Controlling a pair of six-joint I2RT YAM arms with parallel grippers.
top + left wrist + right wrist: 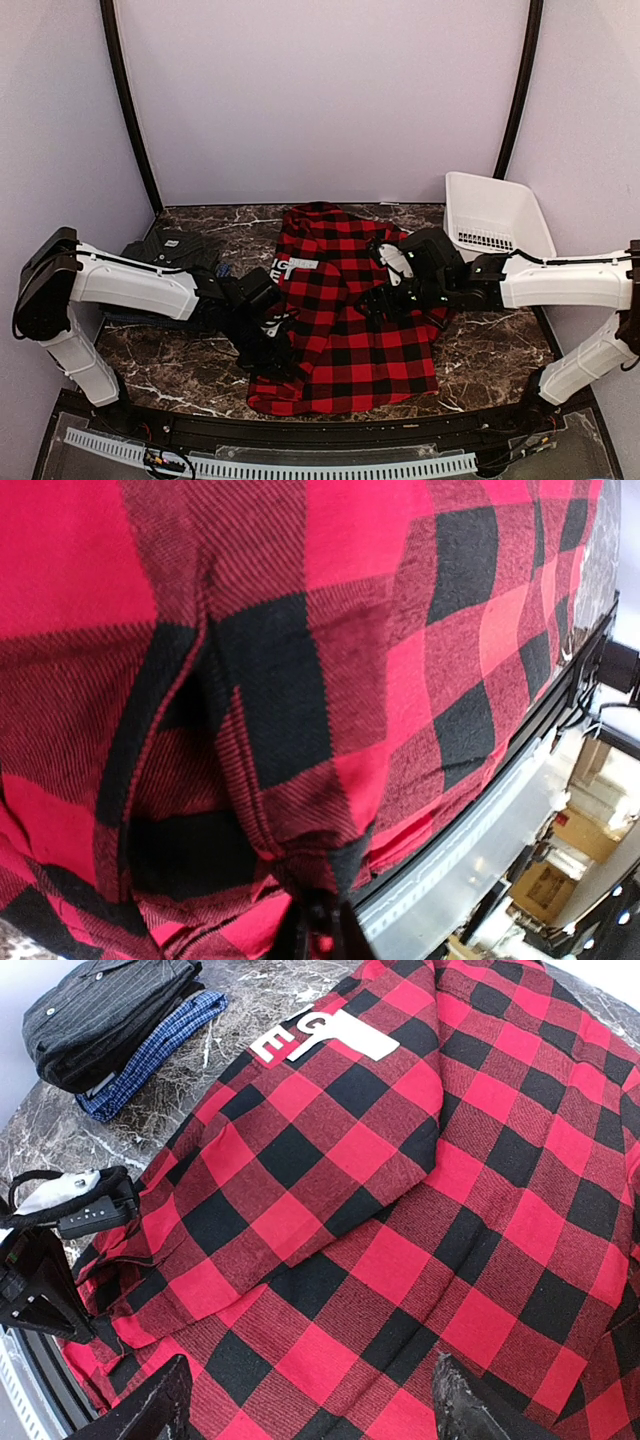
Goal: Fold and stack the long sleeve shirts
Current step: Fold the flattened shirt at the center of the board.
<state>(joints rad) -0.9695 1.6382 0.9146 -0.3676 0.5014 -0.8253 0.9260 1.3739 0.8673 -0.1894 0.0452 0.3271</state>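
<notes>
The spread shirt (345,320) lies in the middle of the table (490,350). At its ten o'clock sits a stack of two folded shirts (172,250); at its two o'clock, the basket (495,215).

Robot lab cell, not a home. Closed in on three sides by plain lilac walls (320,90), with black poles (128,110) curving up at the corners. Marble-look table (490,350), two white arms (130,285) bolted at its near edge, slotted cable duct (270,465) along the front. Beyond that edge in the left wrist view, blurred cardboard boxes (545,885), as in a workshop or storeroom.
</notes>
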